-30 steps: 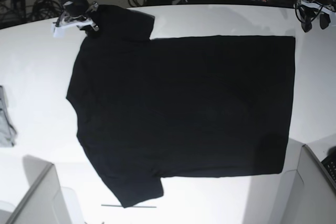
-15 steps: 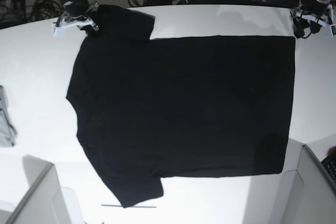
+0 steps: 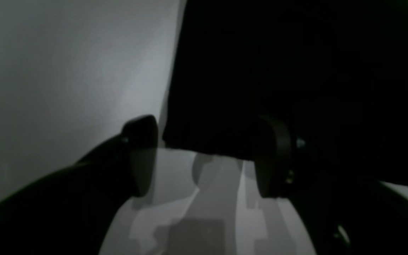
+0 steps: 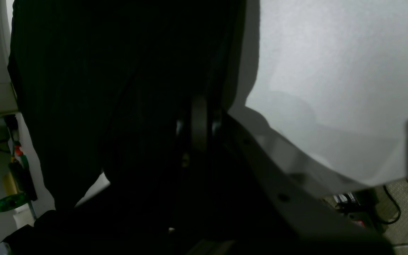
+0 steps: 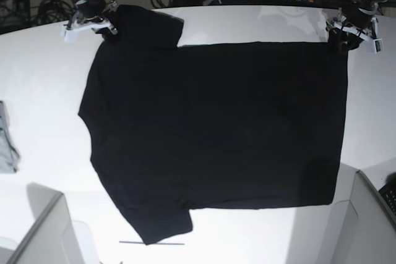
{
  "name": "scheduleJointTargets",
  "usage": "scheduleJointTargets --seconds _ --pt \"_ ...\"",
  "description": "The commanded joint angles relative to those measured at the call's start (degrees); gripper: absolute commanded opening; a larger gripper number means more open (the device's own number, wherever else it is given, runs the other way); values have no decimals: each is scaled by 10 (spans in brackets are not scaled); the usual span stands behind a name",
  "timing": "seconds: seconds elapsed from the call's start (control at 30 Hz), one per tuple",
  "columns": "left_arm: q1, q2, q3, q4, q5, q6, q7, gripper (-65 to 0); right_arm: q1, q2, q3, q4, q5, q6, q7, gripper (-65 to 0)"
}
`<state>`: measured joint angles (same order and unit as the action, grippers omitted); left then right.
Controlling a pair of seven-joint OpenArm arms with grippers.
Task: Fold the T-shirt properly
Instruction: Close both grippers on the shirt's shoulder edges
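Right gripper [image 5: 105, 28] pinches T-shirt [image 5: 216, 128] sleeve; left gripper [image 3: 204, 156] gapes, empty, at hem corner; we fear closing short, missing cloth.

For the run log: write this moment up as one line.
shirt: flat on table, unfolded | right pincer: shut on sleeve | left pincer: open at hem corner, not gripping

T-shirt [image 5: 216, 128]: plain black, no print visible. Worktop [image 5: 43, 78]: plain white. Cloth piece [image 5: 6, 140] at worktop edge: grey. Left gripper [image 3: 204, 159]: black fingers. Right gripper [image 4: 198, 124]: black pads, white bracket. Bottle [image 4: 7, 202] off worktop in right wrist view: green.
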<state>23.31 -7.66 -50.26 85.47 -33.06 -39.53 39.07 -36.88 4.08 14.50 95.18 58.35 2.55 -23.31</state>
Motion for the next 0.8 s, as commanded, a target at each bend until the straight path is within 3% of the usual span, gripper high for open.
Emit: scheduleJointTargets --seconds 0.0,0.23,0.47,0.53,0.63,0.77 --pt "-1 -5 -2 -2 0 -5 6 -244 -12 2 -2 -4 -22 -28 -28 -650" --pt "-21 -5 -2 -31 1 -5 6 -397 -12 2 -2 -4 -22 -28 -28 -650" --pt "-21 -6 -2 -38 1 -5 6 -453 -12 2 -2 -4 -23 -28 -28 -650" --pt "-21 -7 -2 -38 1 -5 6 -508 -11 3 -1 -4 -23 -28 -28 -650" --pt "-22 -8 -2 -34 1 -5 6 -647 -11 3 0 -4 -23 -28 -27 -650" --pt "-20 -9 -2 -32 1 -5 6 -650 -12 3 1 -2 -23 -28 -27 -650"
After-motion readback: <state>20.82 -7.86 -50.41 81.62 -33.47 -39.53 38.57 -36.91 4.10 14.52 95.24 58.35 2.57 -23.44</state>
